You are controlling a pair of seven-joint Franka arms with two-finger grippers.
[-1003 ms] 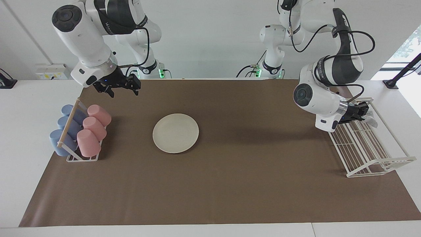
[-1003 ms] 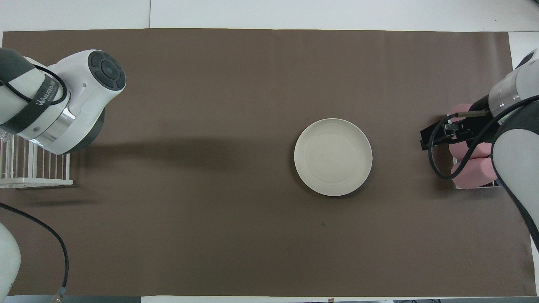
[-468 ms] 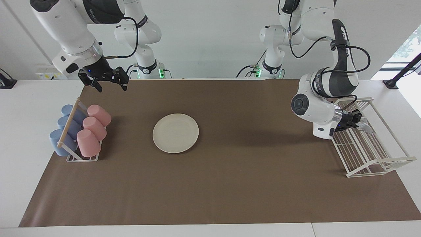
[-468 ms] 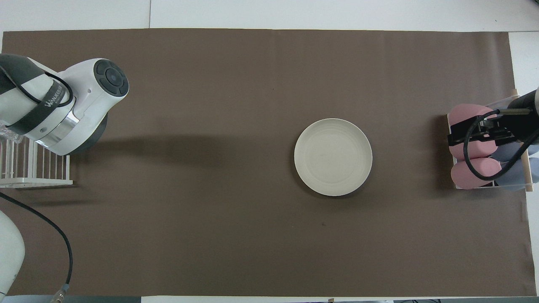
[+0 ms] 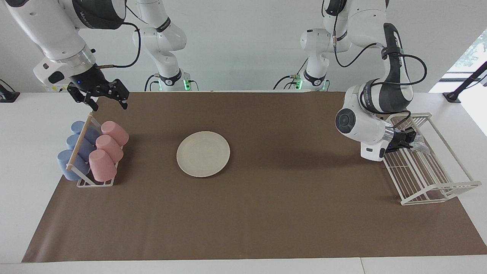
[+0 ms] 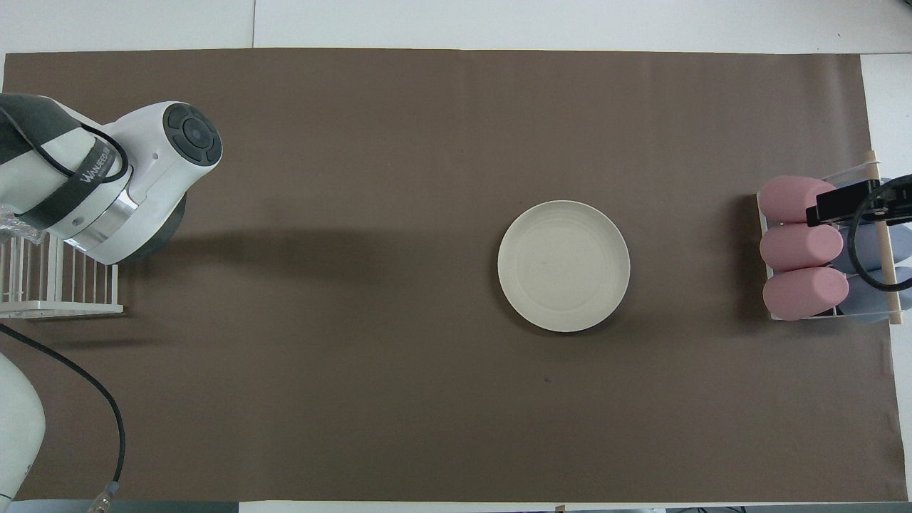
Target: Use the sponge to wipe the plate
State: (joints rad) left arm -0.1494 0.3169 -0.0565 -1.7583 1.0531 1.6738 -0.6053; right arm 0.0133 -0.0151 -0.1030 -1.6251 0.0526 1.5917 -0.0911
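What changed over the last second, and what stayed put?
The right gripper, open and empty, rose and swung outward, now above the cup rack. The left gripper sank toward the wire rack, shut at the sponge. The plate and cups did not move.

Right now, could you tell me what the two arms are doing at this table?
The left pincer is over the white wire rack at its end of the table, shut on the sponge. The plate lies bare on the brown mat, not yet wiped. The right pincer waits open in the air over the rack of pink and blue cups.
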